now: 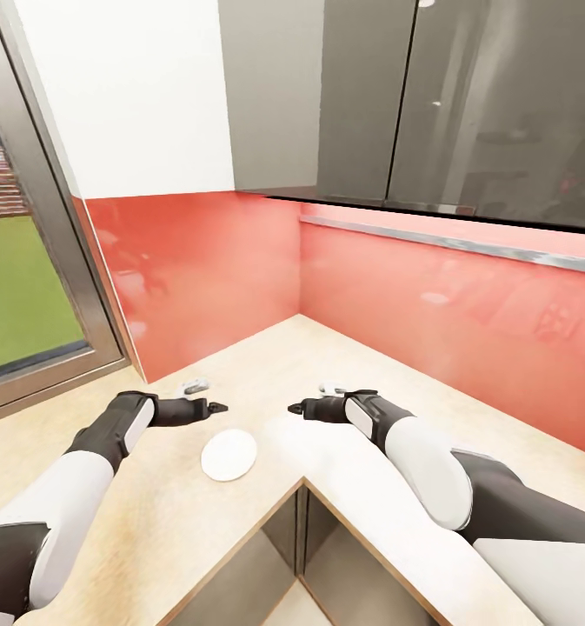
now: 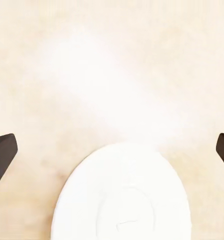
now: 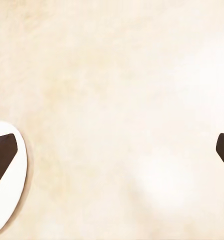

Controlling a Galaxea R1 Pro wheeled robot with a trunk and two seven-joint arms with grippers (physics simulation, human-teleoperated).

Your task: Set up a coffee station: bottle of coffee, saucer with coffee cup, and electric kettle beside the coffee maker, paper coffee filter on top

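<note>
A round white saucer (image 1: 229,455) lies flat on the beige countertop (image 1: 266,365), near its inner front corner. My left gripper (image 1: 215,406) hovers above the counter just behind the saucer, fingers spread wide and empty. In the left wrist view the saucer (image 2: 124,195) lies below the open left gripper (image 2: 114,149). My right gripper (image 1: 295,407) hangs to the saucer's right, facing the left one, also open and empty. In the right wrist view one finger (image 3: 3,155) overlaps the saucer's rim (image 3: 12,200).
The L-shaped counter wraps a corner backed by a glossy red backsplash (image 1: 431,313). Dark wall cabinets (image 1: 466,104) hang above it. A window (image 1: 23,287) stands at the left. The counter's front edge (image 1: 302,480) drops to grey base cabinets.
</note>
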